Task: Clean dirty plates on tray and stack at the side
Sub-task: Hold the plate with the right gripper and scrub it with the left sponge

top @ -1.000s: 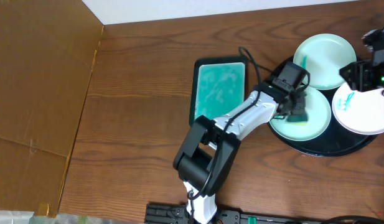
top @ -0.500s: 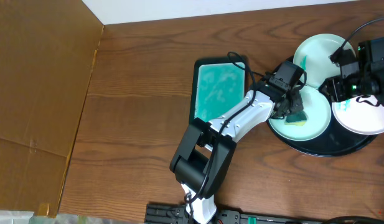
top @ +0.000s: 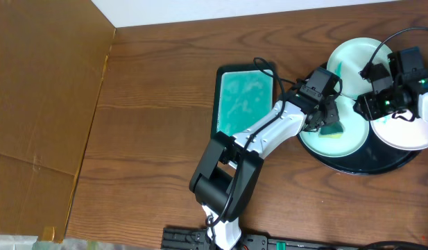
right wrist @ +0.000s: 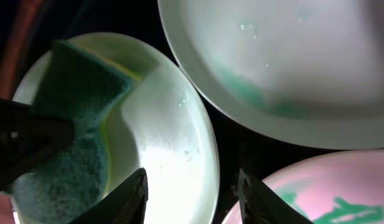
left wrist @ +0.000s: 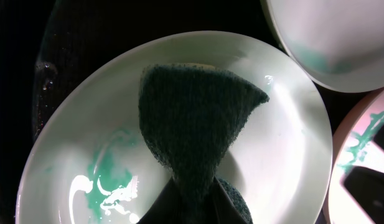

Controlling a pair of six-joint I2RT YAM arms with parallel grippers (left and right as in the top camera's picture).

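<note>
Green sponge (left wrist: 192, 124) is pinched in the left gripper (top: 329, 119), pressed on the mint plate (left wrist: 272, 155) beneath. Alongside, the right gripper (right wrist: 193, 190) is spread astride that plate's rim. An off-centre closure risks tipping the plate on the black tray (top: 366, 169) below.

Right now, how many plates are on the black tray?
3: the far mint plate at the tray's back edge, the near mint plate under the sponge, the white plate at right. None seems hidden.
</note>
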